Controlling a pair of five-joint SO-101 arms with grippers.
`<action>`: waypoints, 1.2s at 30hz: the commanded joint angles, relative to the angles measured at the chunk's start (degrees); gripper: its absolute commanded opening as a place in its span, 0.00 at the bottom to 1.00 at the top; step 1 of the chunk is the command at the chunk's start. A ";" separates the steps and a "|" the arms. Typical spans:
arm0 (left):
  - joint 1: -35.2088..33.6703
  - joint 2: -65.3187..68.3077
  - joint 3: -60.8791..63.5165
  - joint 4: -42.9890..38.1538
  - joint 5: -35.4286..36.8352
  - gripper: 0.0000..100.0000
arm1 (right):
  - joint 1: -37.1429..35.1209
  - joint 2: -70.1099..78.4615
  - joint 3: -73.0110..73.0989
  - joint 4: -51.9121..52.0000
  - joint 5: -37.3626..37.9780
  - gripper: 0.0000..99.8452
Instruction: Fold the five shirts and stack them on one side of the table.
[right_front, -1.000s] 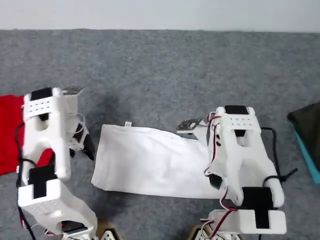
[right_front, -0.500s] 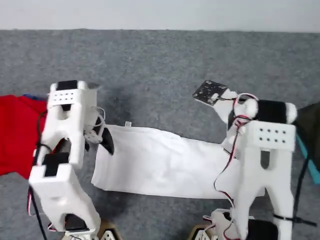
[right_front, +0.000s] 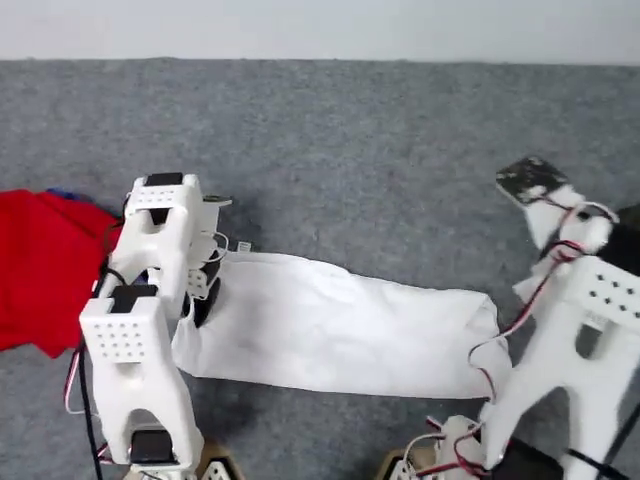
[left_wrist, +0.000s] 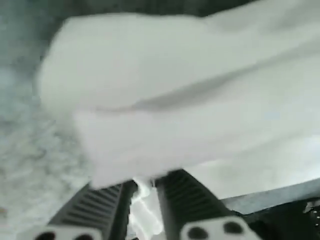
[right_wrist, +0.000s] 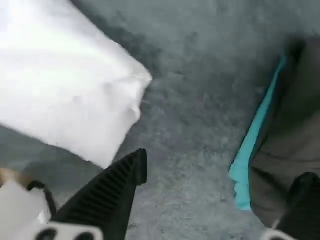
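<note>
A white shirt (right_front: 340, 325), folded into a long strip, lies across the middle of the grey carpeted table (right_front: 330, 140). My left gripper (right_front: 205, 290) is at the strip's left end. In the left wrist view its fingers (left_wrist: 107, 210) stand close together with an edge of the white shirt (left_wrist: 175, 100) pinched between them. My right arm stands raised past the strip's right end. Its gripper (right_wrist: 222, 170) is wide open over bare carpet, between the white shirt's corner (right_wrist: 65, 95) and a dark shirt (right_wrist: 285, 150).
A red shirt (right_front: 40, 265) lies at the left edge of the table, close to the left arm. A teal shirt (right_wrist: 255, 145) lies under the dark one at the right edge. The far half of the table is bare carpet.
The left arm swung right onto the white shirt's left end. The right arm rose and swung right, off the shirt's right end, which now lies uncovered.
</note>
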 joint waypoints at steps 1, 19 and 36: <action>5.98 -6.33 -1.80 1.05 -0.62 0.01 | 4.88 1.80 1.49 -5.23 -0.26 0.44; 47.21 -34.29 -3.30 0.97 0.09 0.01 | 19.30 8.22 1.67 -8.84 7.38 0.44; 65.49 1.14 -44.26 1.05 6.86 0.01 | 27.47 8.22 1.76 -9.19 14.33 0.44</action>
